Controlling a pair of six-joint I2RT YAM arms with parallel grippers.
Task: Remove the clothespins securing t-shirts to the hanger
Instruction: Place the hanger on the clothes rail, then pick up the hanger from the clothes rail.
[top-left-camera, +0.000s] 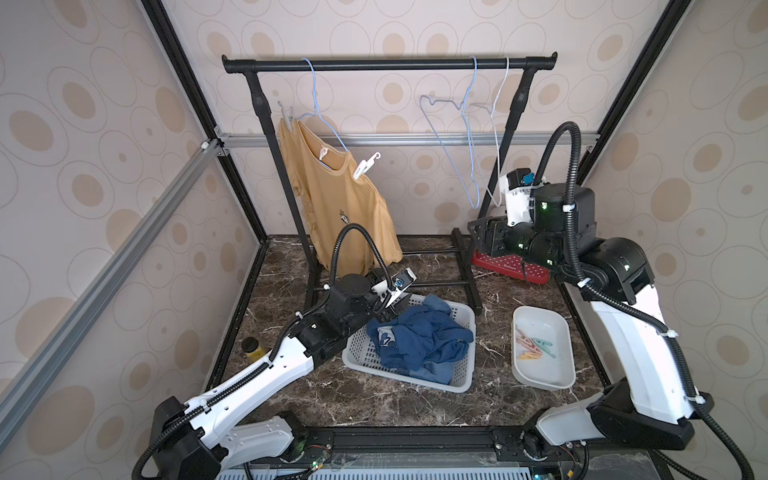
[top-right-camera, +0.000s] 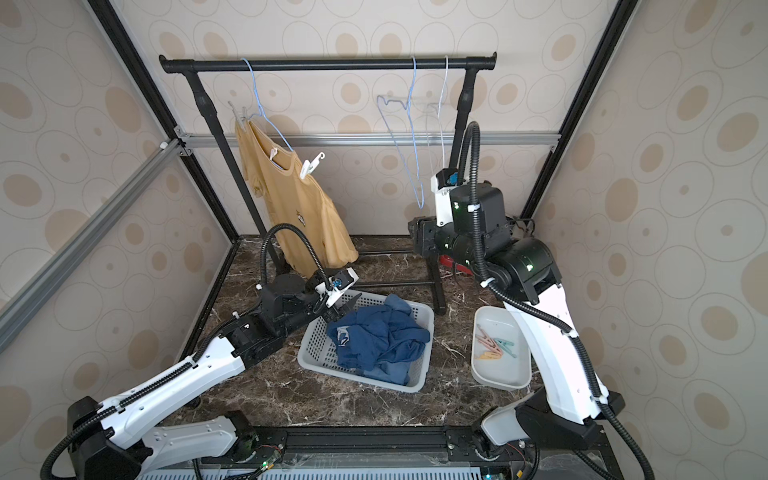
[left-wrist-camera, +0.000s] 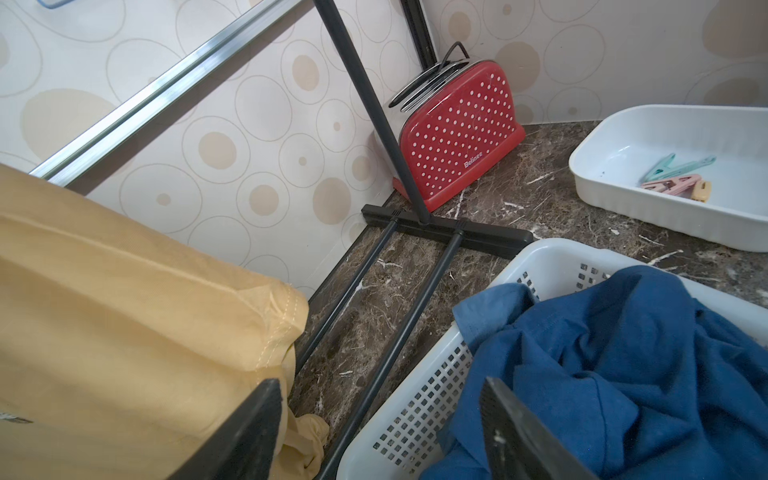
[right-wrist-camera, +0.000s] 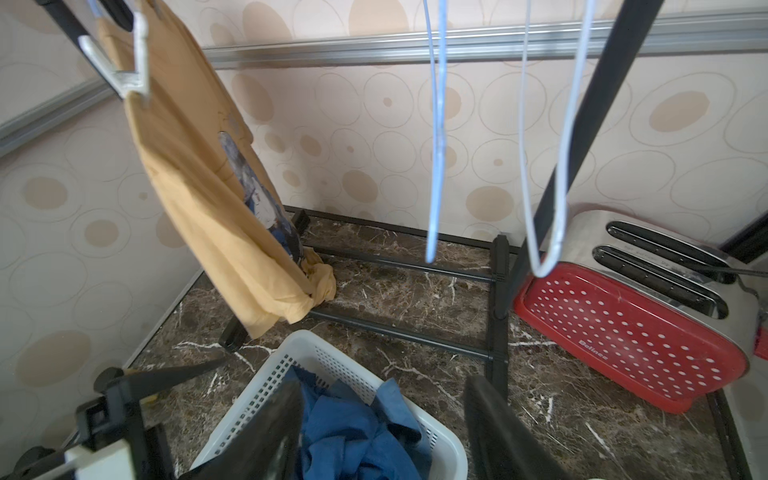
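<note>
On the black clothes rail (top-left-camera: 388, 64) at the back of your workspace, 1 yellow t-shirt (top-left-camera: 332, 199) hangs from a pale blue wire hanger (top-left-camera: 318, 99). 2 clothespins grip it. A white clothespin (top-left-camera: 365, 165) clamps the near shoulder, just beside the collar. Its long axis slants: the jaws are down on the fabric, and the hooked tail points up and to the right in both top views. A pale grey clothespin (top-left-camera: 286, 114) clamps the far shoulder and stands close to upright, tail up. The shirt's hem bunches on the marble tabletop (top-left-camera: 395, 405) by the rail's foot bars. 2 bare wire hangers, 1 blue (top-left-camera: 468, 137) and 1 white (top-left-camera: 496, 124), hang near the rail's right end.

Your left gripper (left-wrist-camera: 380, 382) hovers over the far left corner of the white basket (top-left-camera: 361, 349), just beside the yellow hem. Its fingers are spread apart with nothing between them. The basket holds crumpled blue t-shirts (top-left-camera: 424, 336).

Your right gripper (right-wrist-camera: 384, 384) hangs in front of the red toaster (top-left-camera: 513, 268), below the bare hangers, with its fingers apart and empty.

To the right of the basket, a white tray (top-left-camera: 548, 370) holds loose clothespins (top-left-camera: 534, 347) in pink, teal and yellow. They all lie flat in a small pile. The pink ones run diagonally across the tray's floor, and the teal ones lie beside them toward its right wall.
</note>
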